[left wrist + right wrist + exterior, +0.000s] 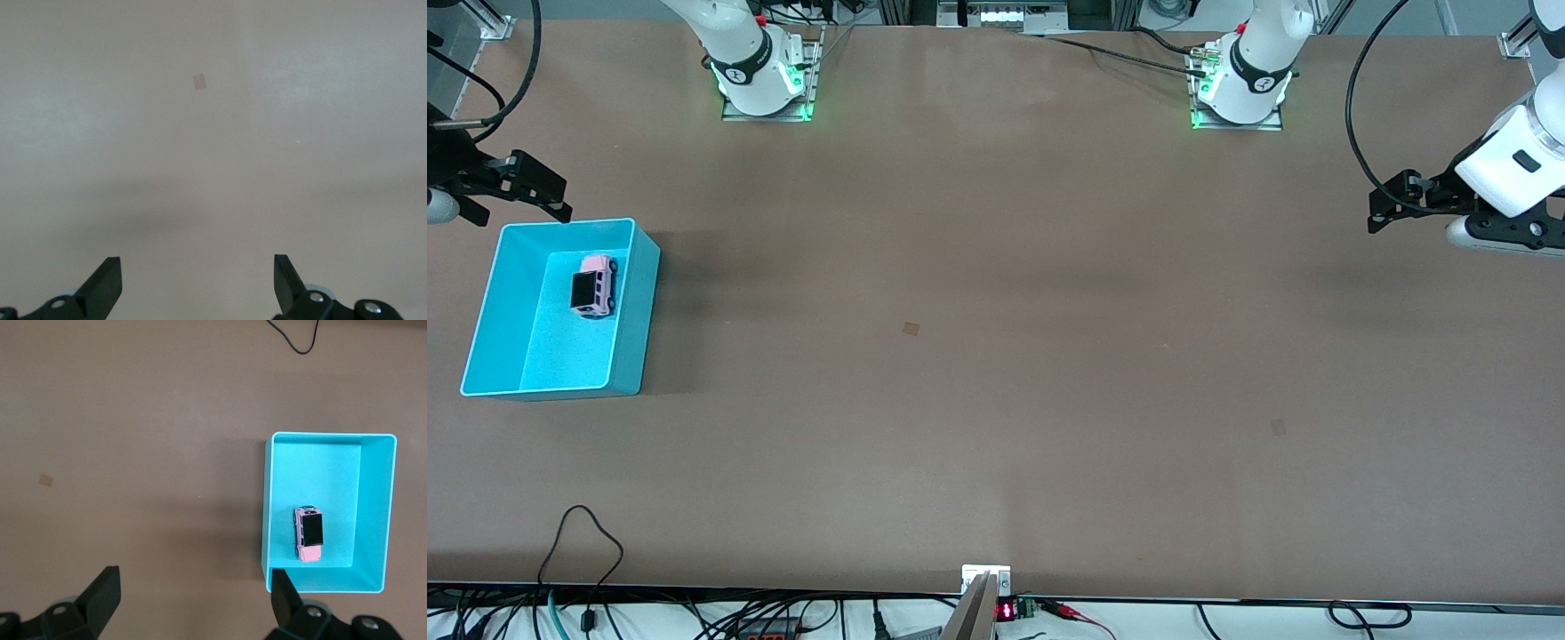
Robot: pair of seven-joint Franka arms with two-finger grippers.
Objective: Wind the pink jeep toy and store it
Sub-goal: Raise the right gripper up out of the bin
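Brown table (996,356): pink jeep toy (594,284) in cyan bin (633,311); left claw (1392,206), right claw (538,191) gape wide, empty.

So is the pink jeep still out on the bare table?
No, the pink jeep toy sits inside the cyan bin, on its floor, with neither gripper touching it.

The pink jeep toy (594,285) sits upright inside the cyan bin (631,311), toward the bin's end nearest the robot bases. The right gripper (541,194) hangs open high above that end; the left gripper (1389,210) waits open, well apart from the bin.
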